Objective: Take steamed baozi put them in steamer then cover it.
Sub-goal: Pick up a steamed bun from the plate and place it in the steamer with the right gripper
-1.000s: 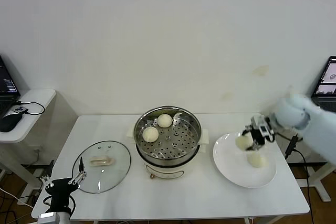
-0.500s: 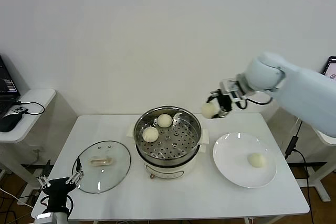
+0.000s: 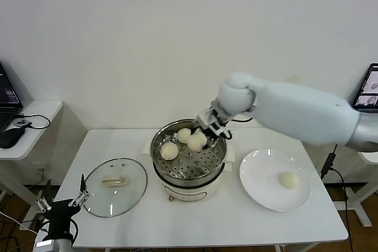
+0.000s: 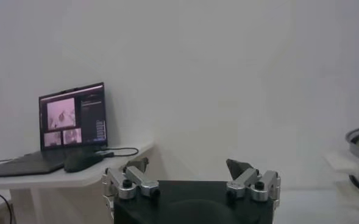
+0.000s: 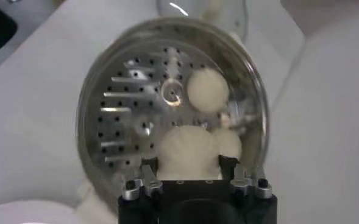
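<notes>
R gripper (image 3: 204,136) grips a baozi (image 3: 196,141) w/ steamer (image 3: 189,155) tray directly below it, two buns already just beside, probably not touching; last bun (image 3: 287,179) sits on plate (image 3: 260,187) well off; L gripper (image 3: 59,206) idle, fingers apart, far away.

**Even indoor light, soft wrist views**

The head view is bright and evenly lit, with only faint, diffuse shadows under the steamer (image 3: 188,156) and the white plate (image 3: 260,187) on the surface (image 3: 207,222). The glass lid (image 3: 115,186) carries pale reflections. The right wrist view is soft: the buns wash out to near-white blobs and a hard glint sits on the perforated tray (image 5: 170,94). The left wrist view is dimmer, greyish and hazy, with the laptop screen (image 4: 73,115) glowing.
</notes>
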Motion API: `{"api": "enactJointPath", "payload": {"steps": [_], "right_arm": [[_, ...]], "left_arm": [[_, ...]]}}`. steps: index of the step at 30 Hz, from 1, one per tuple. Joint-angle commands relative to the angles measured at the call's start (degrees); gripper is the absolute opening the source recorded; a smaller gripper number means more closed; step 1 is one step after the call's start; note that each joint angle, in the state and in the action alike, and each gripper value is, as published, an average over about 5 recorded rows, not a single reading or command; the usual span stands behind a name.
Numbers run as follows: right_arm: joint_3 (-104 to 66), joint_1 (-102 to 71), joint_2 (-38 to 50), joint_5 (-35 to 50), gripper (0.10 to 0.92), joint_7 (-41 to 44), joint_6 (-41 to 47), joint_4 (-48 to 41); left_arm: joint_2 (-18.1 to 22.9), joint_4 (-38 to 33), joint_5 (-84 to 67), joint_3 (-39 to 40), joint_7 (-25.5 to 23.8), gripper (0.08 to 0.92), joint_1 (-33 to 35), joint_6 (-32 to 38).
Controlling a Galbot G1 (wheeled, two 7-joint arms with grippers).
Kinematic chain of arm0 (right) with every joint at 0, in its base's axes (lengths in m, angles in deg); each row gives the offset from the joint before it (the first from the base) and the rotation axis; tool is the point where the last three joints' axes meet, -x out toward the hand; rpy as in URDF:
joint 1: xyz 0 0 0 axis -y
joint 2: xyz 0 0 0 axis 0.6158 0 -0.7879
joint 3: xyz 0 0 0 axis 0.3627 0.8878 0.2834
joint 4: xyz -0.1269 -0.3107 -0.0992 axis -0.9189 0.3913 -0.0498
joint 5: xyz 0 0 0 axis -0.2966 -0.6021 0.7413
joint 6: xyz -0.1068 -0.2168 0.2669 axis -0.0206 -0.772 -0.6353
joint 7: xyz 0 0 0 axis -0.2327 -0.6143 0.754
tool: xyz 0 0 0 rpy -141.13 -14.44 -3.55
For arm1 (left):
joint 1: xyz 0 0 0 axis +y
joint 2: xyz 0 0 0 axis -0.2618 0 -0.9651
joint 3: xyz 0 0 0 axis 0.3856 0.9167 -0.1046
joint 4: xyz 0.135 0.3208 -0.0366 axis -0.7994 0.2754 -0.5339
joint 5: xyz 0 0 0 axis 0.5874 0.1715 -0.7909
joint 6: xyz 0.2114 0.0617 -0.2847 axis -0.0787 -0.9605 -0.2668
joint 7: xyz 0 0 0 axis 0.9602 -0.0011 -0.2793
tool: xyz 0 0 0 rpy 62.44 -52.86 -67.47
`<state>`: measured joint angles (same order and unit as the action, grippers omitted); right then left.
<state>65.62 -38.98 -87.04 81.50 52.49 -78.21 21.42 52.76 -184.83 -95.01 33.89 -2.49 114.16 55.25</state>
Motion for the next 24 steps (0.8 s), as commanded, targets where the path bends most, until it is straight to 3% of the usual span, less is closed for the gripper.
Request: {"api": "enactJointPath", "payload": {"steps": [1, 13, 24], "right_arm": [[4.4, -2.1, -6.3, -3.5, 0.644, 0.6, -7.6, -1.4], [4.7, -3.5, -6.9, -6.7, 0.652, 1.0, -11.0, -2.4], [2.0, -0.2, -2.5, -6.1, 0.818, 0.3, -10.3, -1.5]], "left_arm": [[0.1, -0.3, -0.3, -0.1, 0.0, 0.823, -0.1, 0.1], [0.1, 0.2, -0.7, -0.1, 0.3, 0.823, -0.3, 0.3], [0.0, 0.2, -0.8, -0.2, 0.3, 0.823, -0.3, 0.3]]}}
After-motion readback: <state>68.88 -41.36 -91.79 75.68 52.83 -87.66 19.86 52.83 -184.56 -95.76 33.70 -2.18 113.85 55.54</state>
